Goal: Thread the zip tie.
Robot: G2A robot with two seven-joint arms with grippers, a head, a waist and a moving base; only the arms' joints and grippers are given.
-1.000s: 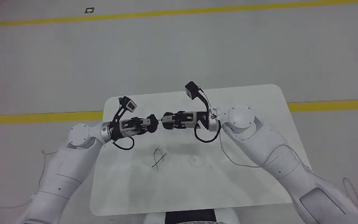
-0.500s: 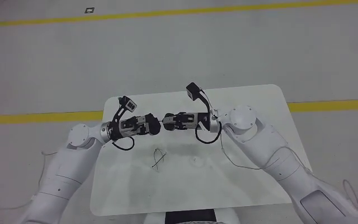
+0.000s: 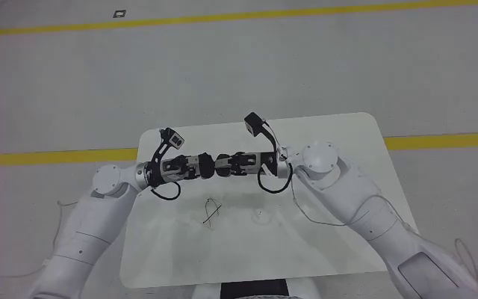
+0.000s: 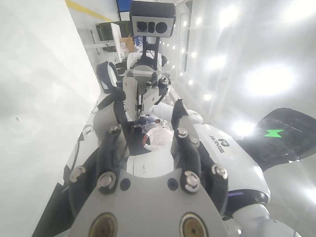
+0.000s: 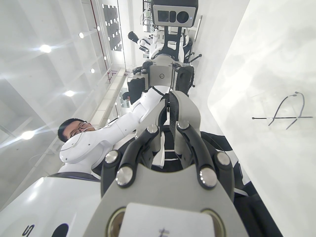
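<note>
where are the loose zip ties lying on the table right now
In the top view the loose zip ties lie crossed on the white table, on the robot's side of the left gripper and right gripper, which sit tip to tip.

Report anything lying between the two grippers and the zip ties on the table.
Nothing visible does. The zip ties lie on the table, nearer the robot than the left gripper and right gripper, which meet above it.
</note>
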